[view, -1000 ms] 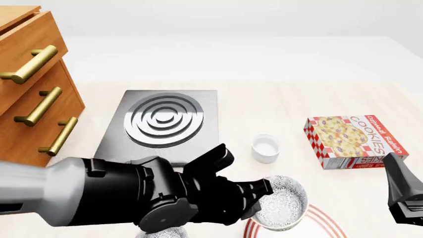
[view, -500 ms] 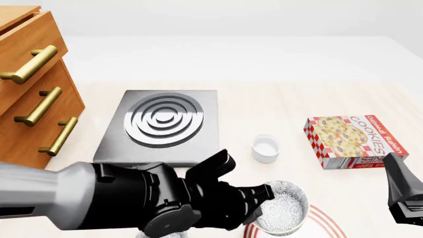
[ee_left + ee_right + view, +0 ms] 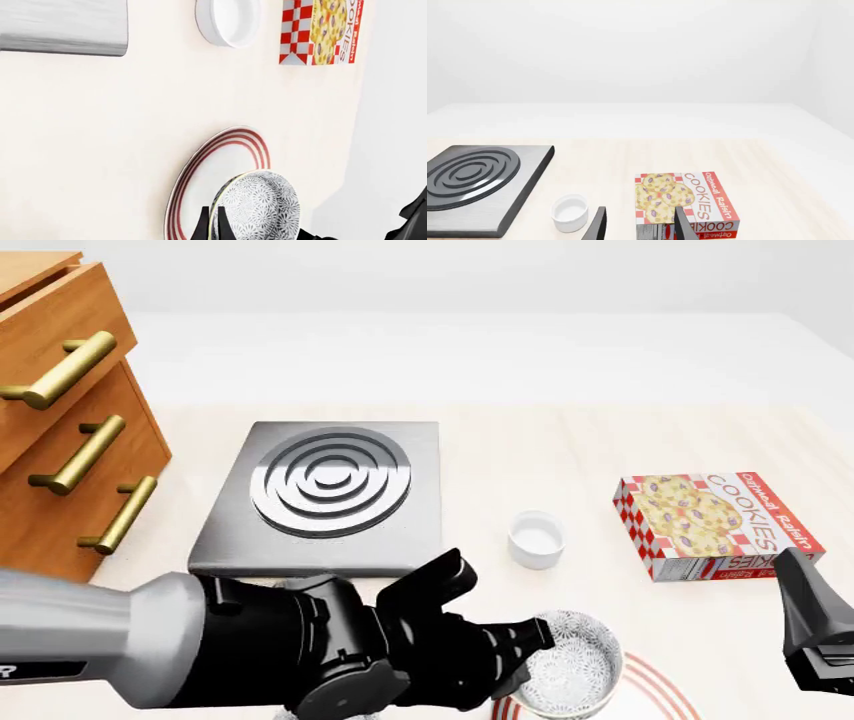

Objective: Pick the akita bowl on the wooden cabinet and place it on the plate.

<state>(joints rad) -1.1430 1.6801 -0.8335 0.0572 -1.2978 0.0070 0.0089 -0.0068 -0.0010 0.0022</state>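
My left gripper (image 3: 531,638) is shut on the rim of the akita bowl (image 3: 577,665), whose inside shows a white lace pattern. The bowl hangs tilted over the plate (image 3: 657,687), a white disc with red rings at the table's near edge. In the left wrist view both fingers (image 3: 203,226) pinch the bowl (image 3: 260,210) above the plate (image 3: 217,170); I cannot tell whether they touch. The wooden cabinet (image 3: 67,430) stands at the far left. My right gripper (image 3: 639,227) is open and holds nothing; its arm (image 3: 814,635) waits at the right edge.
A grey stove slab (image 3: 327,485) with silver rings lies beside the cabinet. A small white cup (image 3: 537,538) stands just beyond the plate. A cookie box (image 3: 714,525) lies to the right, close in front of my right gripper.
My left gripper has carried the bowl a little lower and nearer, down towards the plate. The right arm has not moved.
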